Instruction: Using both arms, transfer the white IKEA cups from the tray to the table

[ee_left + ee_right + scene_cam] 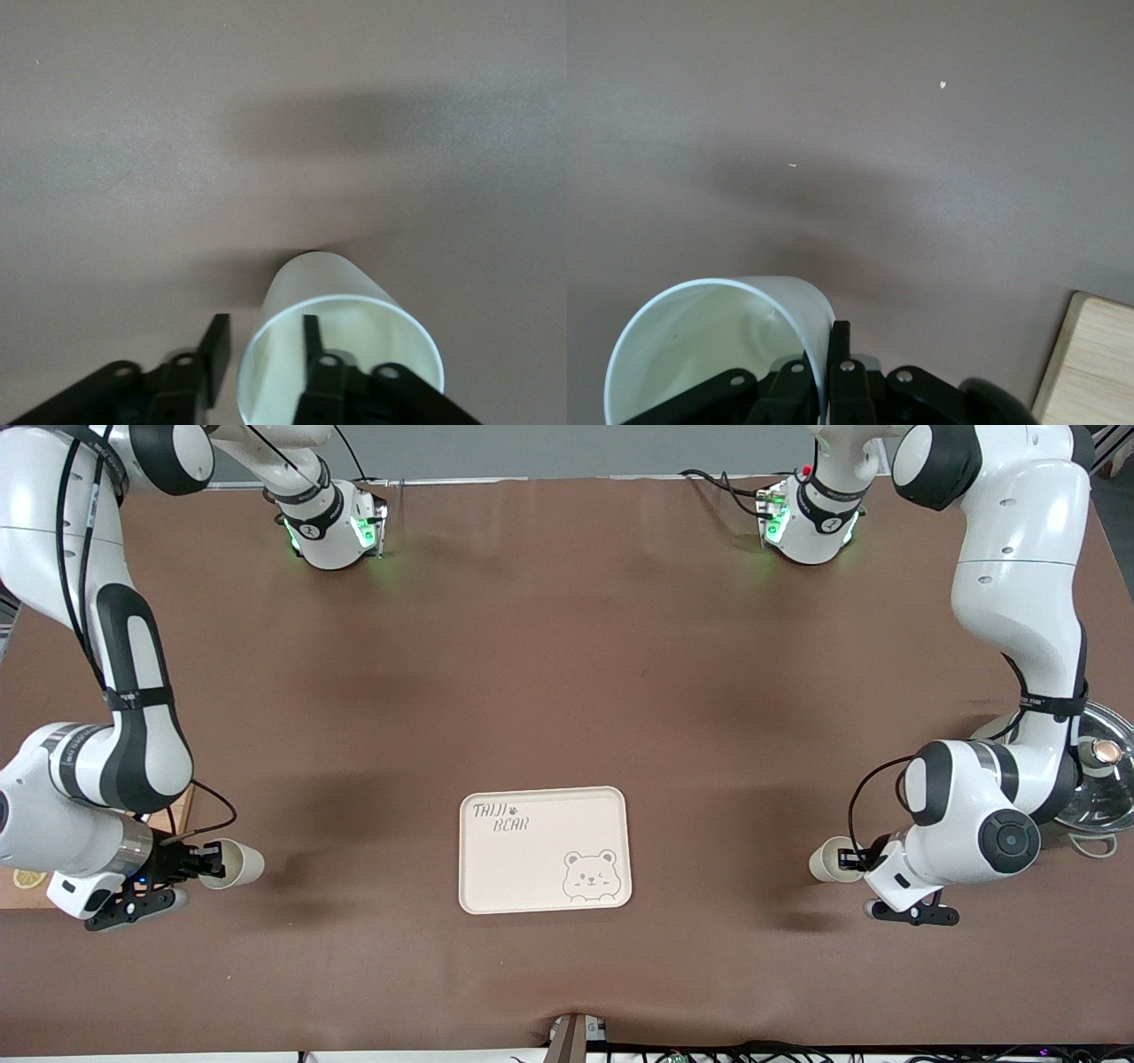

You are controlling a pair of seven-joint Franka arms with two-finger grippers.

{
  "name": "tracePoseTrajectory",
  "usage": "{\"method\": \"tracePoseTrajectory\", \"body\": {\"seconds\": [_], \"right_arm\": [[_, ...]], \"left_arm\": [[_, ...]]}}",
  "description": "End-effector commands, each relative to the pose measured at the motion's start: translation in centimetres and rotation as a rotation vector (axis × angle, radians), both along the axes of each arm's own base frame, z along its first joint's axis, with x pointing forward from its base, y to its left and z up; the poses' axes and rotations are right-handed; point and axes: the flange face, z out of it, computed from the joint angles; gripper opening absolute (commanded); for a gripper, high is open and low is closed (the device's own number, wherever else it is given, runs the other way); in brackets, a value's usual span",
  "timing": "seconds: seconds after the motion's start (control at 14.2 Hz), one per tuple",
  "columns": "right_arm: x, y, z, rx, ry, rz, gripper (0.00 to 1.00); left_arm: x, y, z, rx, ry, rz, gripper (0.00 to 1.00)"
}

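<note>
One white cup [237, 864] is at the right arm's end of the table, upright with its mouth toward my right gripper [207, 863]. In the right wrist view the right gripper [830, 335] is shut on that cup's [700, 341] wall, one finger inside and one outside. The second white cup [827, 859] stands upright at the left arm's end. My left gripper [853, 859] is at its mouth. In the left wrist view the left gripper [264, 321] is open, one finger inside the cup [328, 301], the other outside and clear of the wall.
A cream bear tray [543, 806] lies between the two cups, toward the front camera. A pot with a glass lid [1103, 779] stands beside the left arm. A wooden board [27, 886] sits under the right arm and also shows in the right wrist view [1094, 363].
</note>
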Motion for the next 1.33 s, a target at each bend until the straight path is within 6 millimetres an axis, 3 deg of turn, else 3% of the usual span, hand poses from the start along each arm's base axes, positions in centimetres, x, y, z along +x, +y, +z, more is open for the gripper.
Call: {"method": "tracePoseTrajectory", "body": {"seconds": [0.0,0.21,0.49,0.7,0.98,1.05,1.12,1.19,1.26], "right_arm": [[0.5,-0.3,-1.7,0.019,-0.030,0.001,0.00],[0.9,0.2,-3.9,0.012,-0.056,0.001,0.00],[0.8,0.3,-5.7,0.013,-0.042,-0.002,0.00],[1.0,0.2,-7.0,0.009,-0.064,-0.008,0.00],[1.0,0.3,-7.2,0.008,-0.067,-0.010,0.00],[1.0,0.2,-7.1,0.008,-0.068,-0.012,0.12],[1.0,0.2,-7.1,0.009,-0.067,-0.013,0.70],[1.1,0.1,-7.1,0.012,-0.069,-0.017,1.00],[1.1,-0.1,-6.9,0.015,-0.071,-0.021,1.00]], "left_arm": [[0.1,-0.3,1.1,0.011,-0.022,-0.015,1.00],[0.2,0.0,2.9,0.018,-0.037,-0.010,1.00],[0.0,0.4,6.9,0.030,-0.042,-0.006,1.00],[-0.9,0.8,12.7,0.035,-0.043,0.019,1.00],[-2.8,1.7,19.9,0.054,-0.038,0.059,1.00],[-3.5,2.3,21.6,0.060,-0.031,0.079,1.00],[-4.2,2.7,23.3,0.065,-0.023,0.086,1.00],[-5.1,2.8,24.8,0.067,-0.006,0.088,1.00],[-6.1,3.3,26.3,0.070,0.019,0.095,1.00]]}}
